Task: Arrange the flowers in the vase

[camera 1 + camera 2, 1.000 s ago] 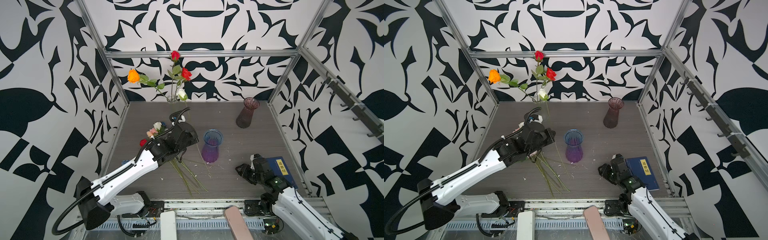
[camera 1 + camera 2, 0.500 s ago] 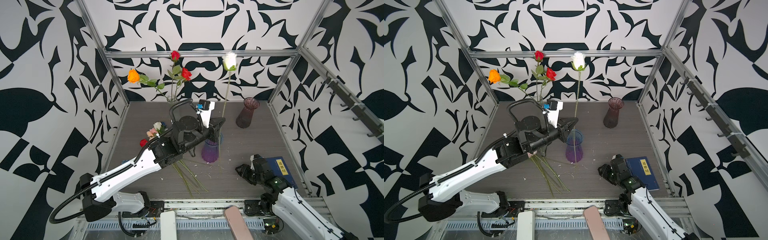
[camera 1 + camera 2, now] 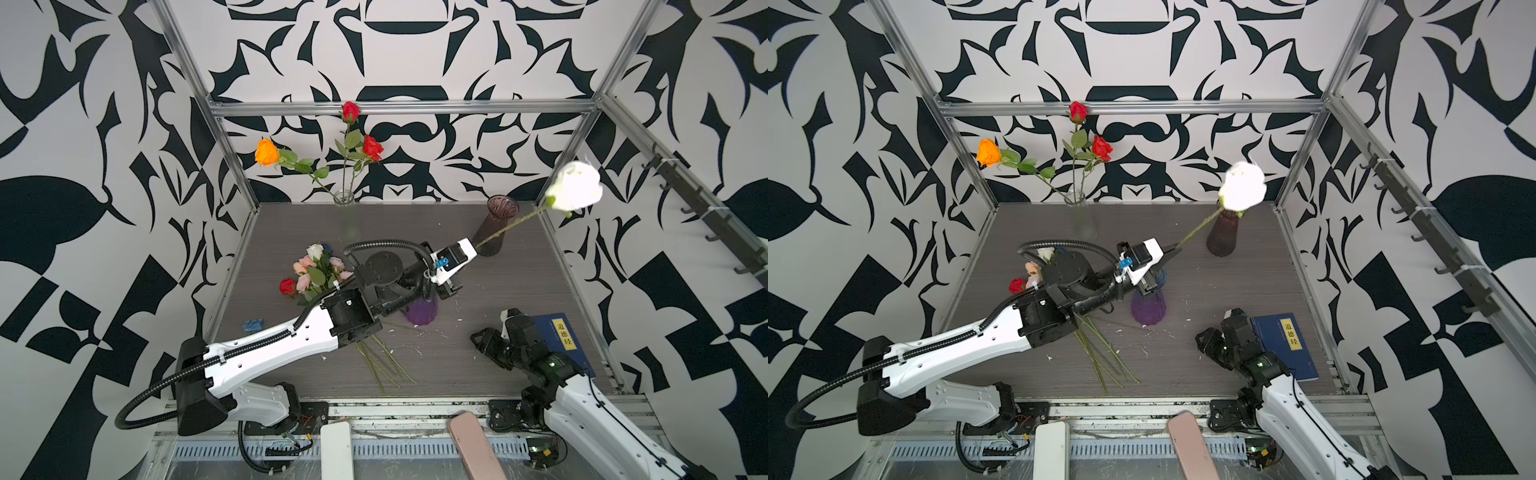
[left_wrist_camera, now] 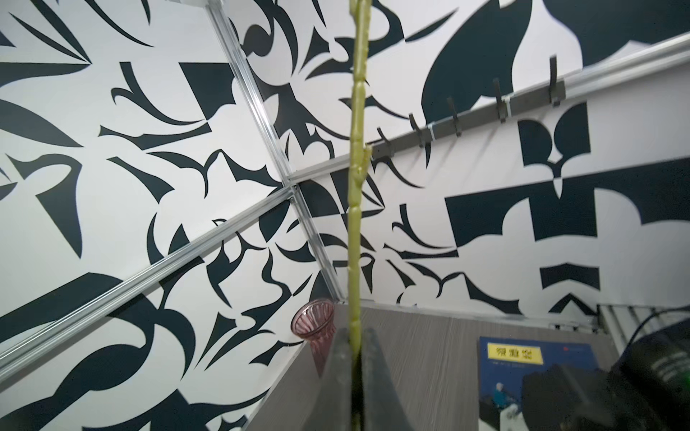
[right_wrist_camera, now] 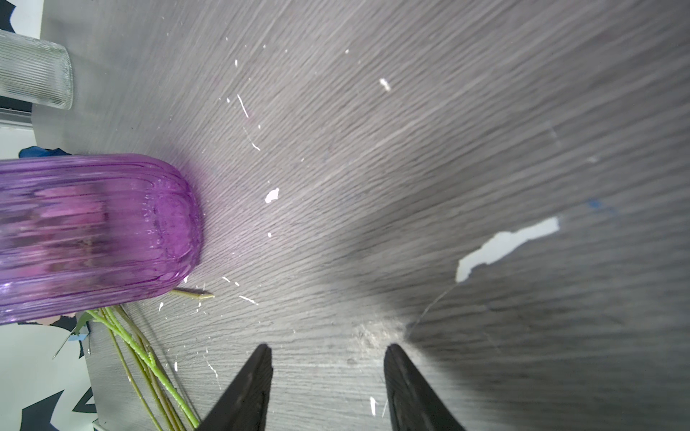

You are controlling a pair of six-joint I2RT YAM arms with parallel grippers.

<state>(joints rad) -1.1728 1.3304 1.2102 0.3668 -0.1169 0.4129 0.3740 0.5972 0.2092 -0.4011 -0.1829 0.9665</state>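
bare tabletop (image 3: 453,353) between purple vase (image 3: 420,318) and right arm (image 3: 540,368); left arm (image 3: 286,347) over the vase mouth

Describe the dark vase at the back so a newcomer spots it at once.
Go to the table's far right corner. The maroon vase stands there. Unlike the clear vase holding roses and the purple vase mid-table, it is dark and flare-rimmed.
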